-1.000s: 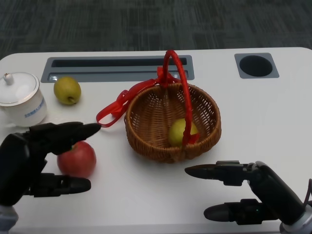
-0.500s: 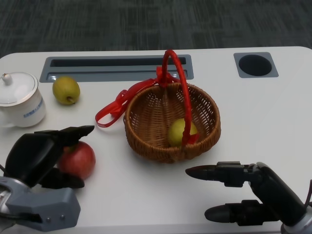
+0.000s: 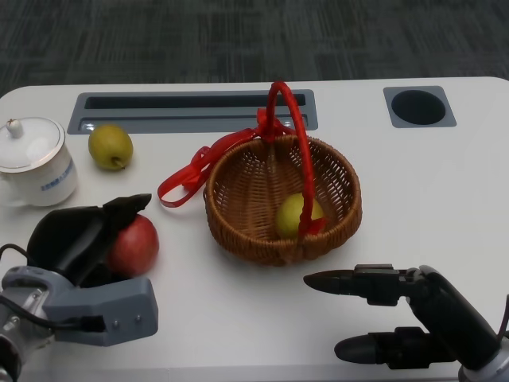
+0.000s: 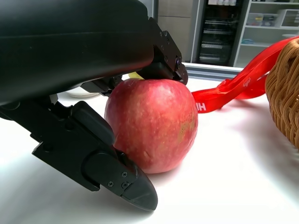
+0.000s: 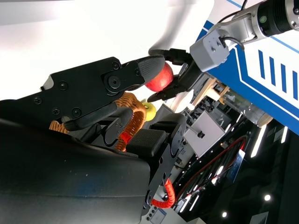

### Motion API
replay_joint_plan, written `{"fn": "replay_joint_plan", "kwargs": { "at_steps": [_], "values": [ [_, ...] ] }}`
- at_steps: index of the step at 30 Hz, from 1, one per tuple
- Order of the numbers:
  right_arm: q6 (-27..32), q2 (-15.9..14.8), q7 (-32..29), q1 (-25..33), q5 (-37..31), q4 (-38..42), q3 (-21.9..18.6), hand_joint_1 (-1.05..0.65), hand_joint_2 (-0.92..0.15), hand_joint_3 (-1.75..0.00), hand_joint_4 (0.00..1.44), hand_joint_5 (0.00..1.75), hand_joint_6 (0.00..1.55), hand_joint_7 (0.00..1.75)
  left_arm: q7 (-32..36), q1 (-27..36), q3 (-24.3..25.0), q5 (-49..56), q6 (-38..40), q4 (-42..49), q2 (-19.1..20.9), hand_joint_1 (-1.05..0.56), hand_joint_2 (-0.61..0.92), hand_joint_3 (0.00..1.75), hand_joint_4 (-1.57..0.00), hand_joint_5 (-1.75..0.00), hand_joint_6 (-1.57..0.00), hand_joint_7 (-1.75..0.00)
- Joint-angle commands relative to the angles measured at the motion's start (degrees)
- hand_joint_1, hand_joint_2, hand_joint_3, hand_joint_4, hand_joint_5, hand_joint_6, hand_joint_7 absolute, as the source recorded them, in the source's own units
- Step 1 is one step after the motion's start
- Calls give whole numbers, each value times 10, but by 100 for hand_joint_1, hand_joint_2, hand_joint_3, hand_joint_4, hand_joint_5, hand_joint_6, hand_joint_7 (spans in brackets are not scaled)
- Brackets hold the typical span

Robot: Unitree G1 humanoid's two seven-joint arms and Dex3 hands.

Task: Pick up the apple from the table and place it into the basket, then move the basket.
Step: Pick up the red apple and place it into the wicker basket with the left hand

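My left hand [image 3: 75, 239] has its fingers [image 4: 117, 179] open around the red apple [image 3: 133, 244], which sits on the white surface [image 3: 429, 191] at the wicker basket's [image 3: 282, 199] 9 o'clock. Right hand [image 3: 413, 314] hovers at 5 o'clock, fingers wide, holding nothing.

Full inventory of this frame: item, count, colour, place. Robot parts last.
Apple: 1, red, on table near left, left hand's fingers around it.
Basket: 1, brown wicker, red handle and ribbon, table centre.
Pears: 2, yellow-green; one in basket, one far left.
Cup: 1, white, lidded, left edge.
Table: 1, white, grey slot and round recess at back.
Left hand: black, open around apple.
Right hand: black, open, near right.
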Motion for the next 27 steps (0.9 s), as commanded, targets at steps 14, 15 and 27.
{"fn": "replay_joint_plan", "kwargs": {
  "at_steps": [14,15,27],
  "values": [
    [-2,-2,-12,6,-6,-8,-6,-52,-89,0,75,0,70,0,29,26,-2,-81,-111,-31,14,-16,85,1,-113,-2,-107,-2],
    [-1,-2,-11,6,-5,-9,-5,-52,-89,0,75,0,70,0,25,30,9,-96,-127,-38,15,-17,85,1,-113,-2,-108,-2],
    [0,-3,-3,0,3,-2,0,-52,-90,0,74,0,68,0,-16,70,113,-213,-225,-160,26,-10,85,0,-115,-1,-108,-1]
  ]
}}
